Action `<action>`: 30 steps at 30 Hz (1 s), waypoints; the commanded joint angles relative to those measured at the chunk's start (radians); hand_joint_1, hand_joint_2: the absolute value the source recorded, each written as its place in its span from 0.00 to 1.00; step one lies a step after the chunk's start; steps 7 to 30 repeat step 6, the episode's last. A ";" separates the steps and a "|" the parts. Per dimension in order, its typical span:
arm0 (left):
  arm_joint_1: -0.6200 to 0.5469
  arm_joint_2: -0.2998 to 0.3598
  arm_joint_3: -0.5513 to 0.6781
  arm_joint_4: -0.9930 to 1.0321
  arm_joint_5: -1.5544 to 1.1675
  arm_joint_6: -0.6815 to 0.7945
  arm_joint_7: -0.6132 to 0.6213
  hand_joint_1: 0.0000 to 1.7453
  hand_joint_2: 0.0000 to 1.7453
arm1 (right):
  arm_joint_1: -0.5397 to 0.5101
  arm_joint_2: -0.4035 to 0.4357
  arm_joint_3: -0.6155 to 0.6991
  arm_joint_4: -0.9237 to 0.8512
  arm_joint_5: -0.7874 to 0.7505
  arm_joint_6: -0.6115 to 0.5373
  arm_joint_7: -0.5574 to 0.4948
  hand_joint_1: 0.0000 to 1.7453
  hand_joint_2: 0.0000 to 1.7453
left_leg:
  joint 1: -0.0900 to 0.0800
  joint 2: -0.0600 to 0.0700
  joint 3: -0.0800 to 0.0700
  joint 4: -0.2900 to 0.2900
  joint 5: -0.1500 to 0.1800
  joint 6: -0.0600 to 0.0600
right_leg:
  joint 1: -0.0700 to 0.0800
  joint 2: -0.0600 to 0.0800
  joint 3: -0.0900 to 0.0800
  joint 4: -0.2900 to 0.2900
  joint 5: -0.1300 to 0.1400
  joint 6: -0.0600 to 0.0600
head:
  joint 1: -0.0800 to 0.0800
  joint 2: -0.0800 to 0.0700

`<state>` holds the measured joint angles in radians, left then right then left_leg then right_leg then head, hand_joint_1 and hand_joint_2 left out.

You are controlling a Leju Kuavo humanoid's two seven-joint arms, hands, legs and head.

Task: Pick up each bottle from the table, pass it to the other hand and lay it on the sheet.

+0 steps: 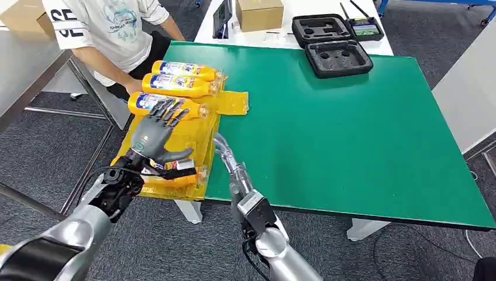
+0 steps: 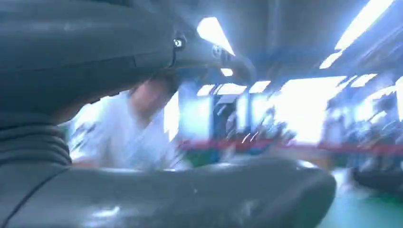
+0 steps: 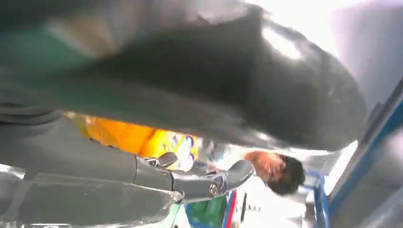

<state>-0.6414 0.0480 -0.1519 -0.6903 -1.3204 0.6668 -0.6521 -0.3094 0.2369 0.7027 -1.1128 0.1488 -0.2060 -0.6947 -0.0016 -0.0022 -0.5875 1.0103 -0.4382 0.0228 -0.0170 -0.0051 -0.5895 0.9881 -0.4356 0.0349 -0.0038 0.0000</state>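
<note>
- The green table [image 1: 351, 134] is bare across its middle and right, open for a hand to pass.
- Three bottles [image 1: 175, 85] lie side by side on the yellow sheet [image 1: 193, 140] at the left edge.
- The left hand [image 1: 157, 136] hovers over the sheet's near half.
- A person [image 1: 111, 35] stands close behind the sheet.
- Black foam cases [image 1: 336, 55] occupy the far edge.

Head view: high, looking forward and down over green table [image 1: 351, 129]. Left wrist view: close behind left hand [image 2: 142, 190], facing person [image 2: 128, 133], blurred. Right wrist view: close, turned; shares person [image 3: 275, 171] with both.
</note>
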 commanded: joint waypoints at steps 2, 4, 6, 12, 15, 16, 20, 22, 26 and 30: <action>0.110 -0.128 0.390 -0.487 -0.010 0.031 -0.046 0.00 0.00 | -0.068 0.004 0.051 0.129 -0.006 0.018 0.013 0.00 0.00 | 0.003 0.008 0.003 0.001 -0.002 -0.002 | 0.002 0.007 0.002 -0.001 0.000 -0.002 | 0.000 0.000; 0.110 -0.150 0.383 -0.494 0.189 0.031 -0.046 0.00 0.00 | -0.064 0.004 0.049 0.133 -0.007 0.000 0.009 0.00 0.00 | 0.003 0.005 0.002 0.001 -0.002 -0.002 | 0.003 0.005 0.002 -0.001 0.000 -0.002 | 0.000 0.000; 0.105 -0.157 0.368 -0.461 0.303 0.031 -0.046 0.00 0.00 | -0.061 0.004 0.042 0.130 -0.011 -0.011 0.005 0.00 0.00 | 0.003 0.002 0.001 0.001 -0.001 -0.002 | 0.003 0.002 0.002 -0.001 0.000 -0.002 | 0.000 0.000; 0.105 -0.157 0.368 -0.461 0.303 0.031 -0.046 0.00 0.00 | -0.061 0.004 0.042 0.130 -0.011 -0.011 0.005 0.00 0.00 | 0.003 0.002 0.001 0.001 -0.001 -0.002 | 0.003 0.002 0.002 -0.001 0.000 -0.002 | 0.000 0.000; 0.105 -0.157 0.368 -0.461 0.303 0.031 -0.046 0.00 0.00 | -0.061 0.004 0.042 0.130 -0.011 -0.011 0.005 0.00 0.00 | 0.003 0.002 0.001 0.001 -0.001 -0.002 | 0.003 0.002 0.002 -0.001 0.000 -0.002 | 0.000 0.000; 0.105 -0.157 0.368 -0.461 0.303 0.031 -0.046 0.00 0.00 | -0.061 0.004 0.042 0.130 -0.011 -0.011 0.005 0.00 0.00 | 0.003 0.002 0.001 0.001 -0.001 -0.002 | 0.003 0.002 0.002 -0.001 0.000 -0.002 | 0.000 0.000; 0.105 -0.157 0.368 -0.461 0.303 0.031 -0.046 0.00 0.00 | -0.061 0.004 0.042 0.130 -0.011 -0.011 0.005 0.00 0.00 | 0.003 0.002 0.001 0.001 -0.001 -0.002 | 0.003 0.002 0.002 -0.001 0.000 -0.002 | 0.000 0.000; 0.105 -0.157 0.368 -0.461 0.303 0.031 -0.046 0.00 0.00 | -0.061 0.004 0.042 0.130 -0.011 -0.011 0.005 0.00 0.00 | 0.003 0.002 0.001 0.001 -0.001 -0.002 | 0.003 0.002 0.002 -0.001 0.000 -0.002 | 0.000 0.000; 0.105 -0.157 0.368 -0.461 0.303 0.031 -0.046 0.00 0.00 | -0.061 0.004 0.042 0.130 -0.011 -0.011 0.005 0.00 0.00 | 0.003 0.002 0.001 0.001 -0.001 -0.002 | 0.003 0.002 0.002 -0.001 0.000 -0.002 | 0.000 0.000; 0.105 -0.157 0.368 -0.461 0.303 0.031 -0.046 0.00 0.00 | -0.061 0.004 0.042 0.130 -0.011 -0.011 0.005 0.00 0.00 | 0.003 0.002 0.001 0.001 -0.001 -0.002 | 0.003 0.002 0.002 -0.001 0.000 -0.002 | 0.000 0.000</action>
